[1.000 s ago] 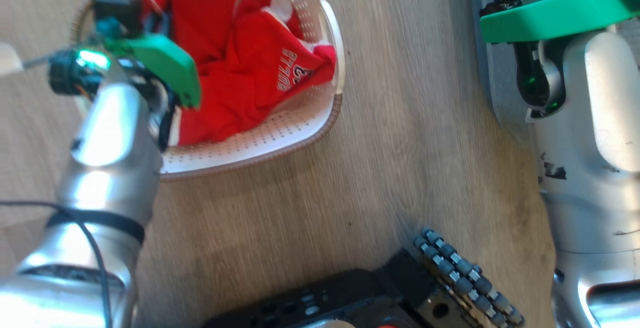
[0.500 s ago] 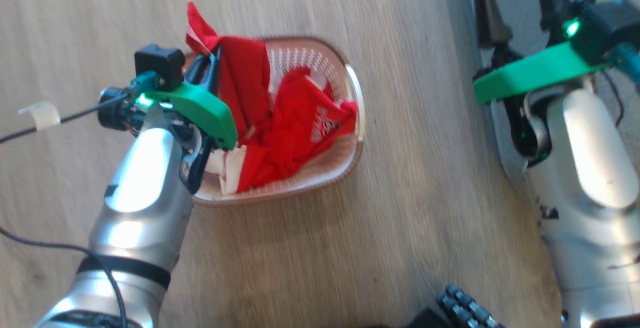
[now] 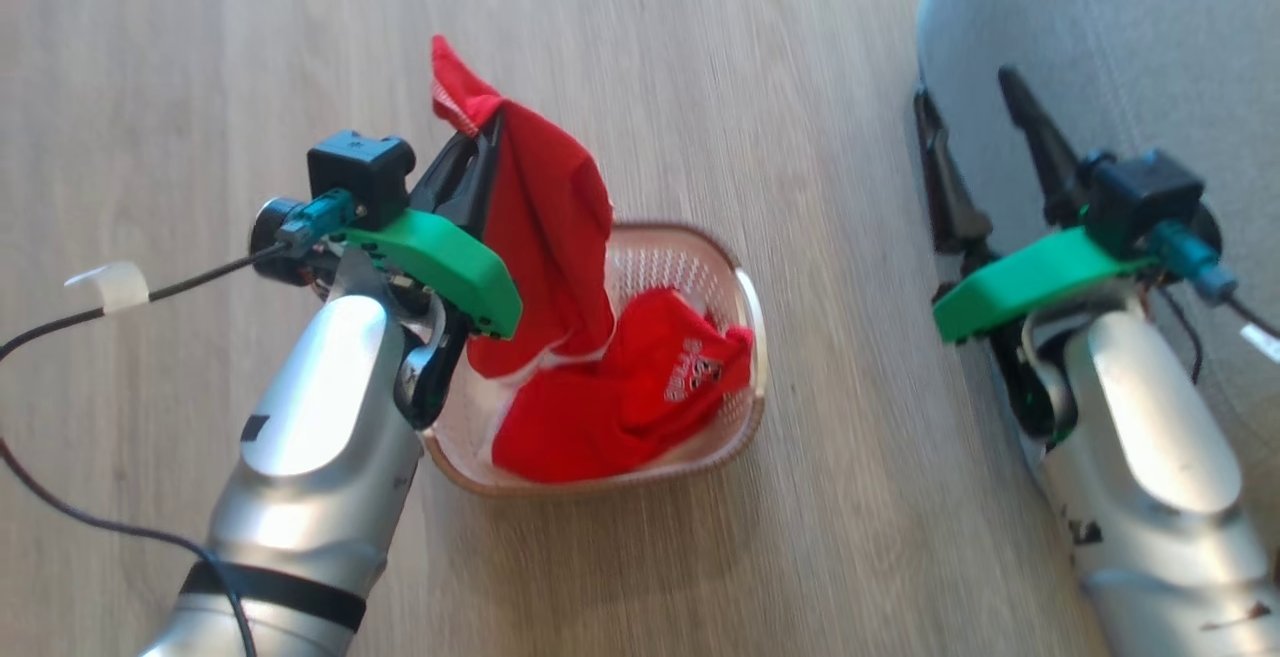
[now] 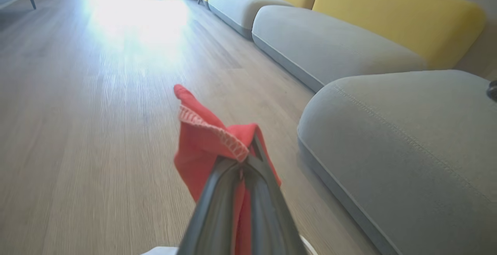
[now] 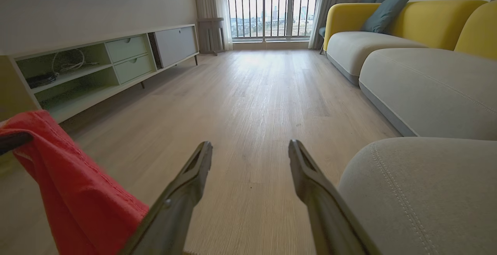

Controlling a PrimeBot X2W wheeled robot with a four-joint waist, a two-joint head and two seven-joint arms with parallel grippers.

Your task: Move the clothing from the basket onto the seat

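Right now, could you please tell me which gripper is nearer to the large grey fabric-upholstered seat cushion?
Right. The open right gripper is at the rounded edge of the seat; the left gripper, shut on a red garment, is across the wooden floor, above the cream perforated basket.

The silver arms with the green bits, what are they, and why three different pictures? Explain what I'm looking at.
They are a wheeled robot's two arms, each ending in a two-fingered gripper. The top-down picture comes from a camera on its head; the other two come from wrist cameras looking along the fingers. On the wooden floor stands a cream basket with a red jersey in it. The left gripper is pinched shut on another red garment, held up with its lower end hanging into the basket. The right gripper is open and empty, by the grey seat where the clothes should go.
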